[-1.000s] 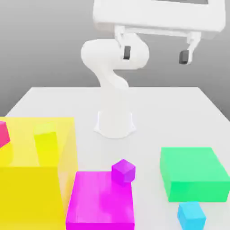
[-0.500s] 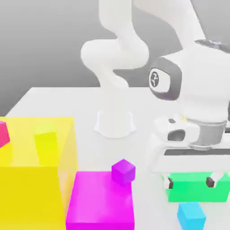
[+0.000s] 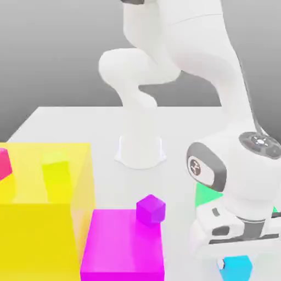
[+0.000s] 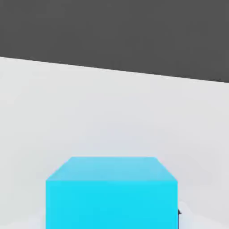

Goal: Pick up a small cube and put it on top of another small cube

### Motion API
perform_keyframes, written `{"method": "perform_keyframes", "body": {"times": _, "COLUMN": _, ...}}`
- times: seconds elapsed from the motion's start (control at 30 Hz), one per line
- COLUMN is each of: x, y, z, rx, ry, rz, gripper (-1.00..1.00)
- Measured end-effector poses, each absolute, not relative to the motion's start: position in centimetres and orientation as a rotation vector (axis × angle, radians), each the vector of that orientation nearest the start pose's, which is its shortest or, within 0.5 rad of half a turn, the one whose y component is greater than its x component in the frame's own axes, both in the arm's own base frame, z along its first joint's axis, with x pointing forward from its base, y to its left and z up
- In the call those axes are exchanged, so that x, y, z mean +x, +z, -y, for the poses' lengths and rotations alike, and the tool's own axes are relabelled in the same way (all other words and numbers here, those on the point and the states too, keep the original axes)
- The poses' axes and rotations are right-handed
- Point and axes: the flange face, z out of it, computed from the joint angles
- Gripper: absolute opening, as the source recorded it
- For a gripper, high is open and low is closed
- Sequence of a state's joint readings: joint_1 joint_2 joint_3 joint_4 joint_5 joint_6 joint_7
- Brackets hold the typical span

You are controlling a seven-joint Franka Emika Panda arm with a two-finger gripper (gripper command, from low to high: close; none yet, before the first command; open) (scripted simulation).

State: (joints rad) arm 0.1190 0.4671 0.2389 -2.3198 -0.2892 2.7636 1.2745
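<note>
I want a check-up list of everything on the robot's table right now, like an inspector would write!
Surface: flat white table, with the white arm's base standing on it at the far side.
Job's things: small bright cyan-blue cube on the table under the robot's hand; small purple cube at the far edge of the large magenta block.
Clutter: large yellow block with a smaller yellow piece on top; a pink shape at the exterior view's left edge; large green block, mostly hidden behind the arm.
Pincer: shut, lowered at the cyan-blue cube; whether it grips the cube cannot be told.
Cables: nothing seen.
Surroundings: plain grey backdrop, nothing else seen.
</note>
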Motion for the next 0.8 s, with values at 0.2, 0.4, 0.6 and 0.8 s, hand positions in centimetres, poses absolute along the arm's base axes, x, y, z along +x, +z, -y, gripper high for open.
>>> {"method": "perform_keyframes", "body": {"times": 0.2, "x": 49.3, "y": 22.3, "z": -14.9, "rx": -2.937, "ry": -0.034, "rz": -1.224, "gripper": -1.0}}
{"method": "perform_keyframes", "body": {"times": 0.4, "x": 51.1, "y": 31.4, "z": -0.4, "rx": -2.717, "ry": -0.067, "rz": -1.757, "gripper": -1.0}}
{"method": "perform_keyframes", "body": {"times": 0.6, "x": 47.5, "y": 41.1, "z": 10.6, "rx": -2.385, "ry": -0.036, "rz": -2.133, "gripper": -1.0}}
{"method": "perform_keyframes", "body": {"times": 0.8, "x": 43.5, "y": 42.5, "z": 15.9, "rx": -2.158, "ry": 0.002, "rz": -2.279, "gripper": -1.0}}
